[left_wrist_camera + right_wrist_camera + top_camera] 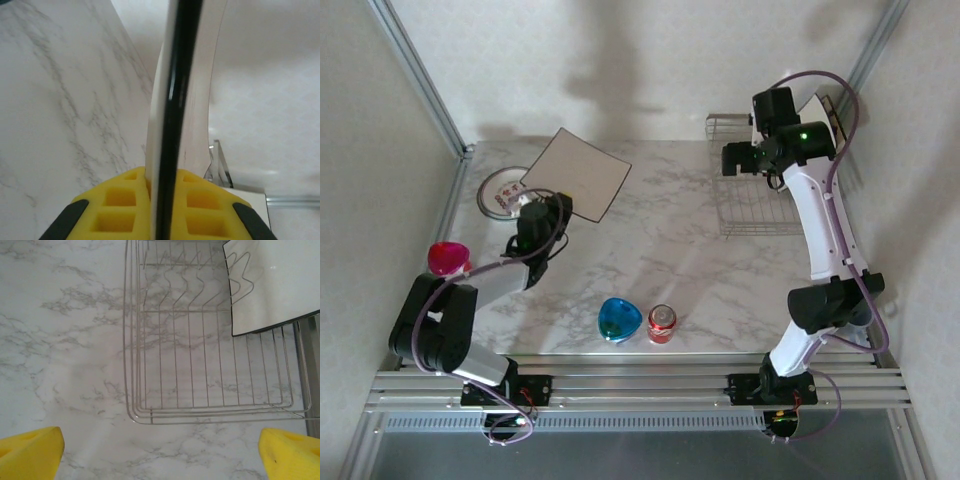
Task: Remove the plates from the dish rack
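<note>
Walls close the table [670,240] in on the left, the far side and the right. The middle of the marble top is wide and bare.

At the left edge sits a pink bowl [448,258]. By the far left corner a round plate [505,190] lies flat on the table. Just beside it the left gripper [535,215] is clamped tight on a square plate [578,172], which is tipped up off the table. From above you see the plate's whole pale face. The left wrist view sees it edge-on, with its dark rim squeezed between the yellow pads [120,200].

Near the front edge a blue bowl [619,320] and a red can [662,323] stand close together.

Far right, the dish rack [755,195] sits by the corner. The right gripper [160,455] hangs at its left side, jaws spread wide, holding nothing. The right wrist view shows another square plate [275,285] standing in the rack's far right corner. From above the arm hides most of it.
</note>
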Motion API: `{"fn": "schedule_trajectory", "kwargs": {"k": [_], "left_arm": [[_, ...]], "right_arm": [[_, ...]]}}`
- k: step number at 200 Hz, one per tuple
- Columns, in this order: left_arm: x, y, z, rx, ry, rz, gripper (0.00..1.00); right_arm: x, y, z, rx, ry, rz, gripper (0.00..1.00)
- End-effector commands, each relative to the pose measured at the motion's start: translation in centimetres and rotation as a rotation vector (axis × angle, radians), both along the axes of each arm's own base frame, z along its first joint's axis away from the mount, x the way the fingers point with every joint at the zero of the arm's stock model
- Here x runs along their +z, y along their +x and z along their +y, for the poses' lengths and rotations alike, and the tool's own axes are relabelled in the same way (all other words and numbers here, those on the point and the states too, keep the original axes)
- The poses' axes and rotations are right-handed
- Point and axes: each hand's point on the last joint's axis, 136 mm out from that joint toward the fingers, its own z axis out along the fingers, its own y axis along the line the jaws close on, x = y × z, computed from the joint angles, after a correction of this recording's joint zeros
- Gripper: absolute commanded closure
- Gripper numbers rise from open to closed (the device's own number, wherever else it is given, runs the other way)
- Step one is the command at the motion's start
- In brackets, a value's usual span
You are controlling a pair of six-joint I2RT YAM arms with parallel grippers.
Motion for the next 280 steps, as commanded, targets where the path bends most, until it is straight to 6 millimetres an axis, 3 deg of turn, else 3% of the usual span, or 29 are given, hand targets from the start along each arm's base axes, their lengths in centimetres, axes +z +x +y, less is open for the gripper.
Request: {"fn": "schedule_trajectory", "kwargs": {"k": [1, 99, 177, 237, 280], "left_arm": [[9.5, -0.3, 1.1, 0.147, -0.143, -0.351, 1.0], [3.7, 1.0, -2.2, 0.239, -0.237, -0.374, 1.0], [-0.1, 2.3, -3.5, 0.285, -0.315, -0.34, 1.0], [-1.9, 3.4, -5.2, 0.299, -0.354, -0.3, 1.0], [-2.6, 3.5, -5.2, 0.342, -0.334, -0.256, 1.0]], "right_arm": [[-0.3, -0.5, -0.5, 0.01, -0.027, 0.019, 0.01], [-1.2, -1.1, 0.0, 0.048, -0.027, 0.066, 0.01], [-1.7, -1.3, 0.2, 0.053, -0.047, 0.094, 0.01], [-1.9, -1.7, 0.1, 0.058, -0.058, 0.103, 0.01], [-1.9, -1.7, 0.2, 0.064, -0.057, 0.099, 0.01]]}}
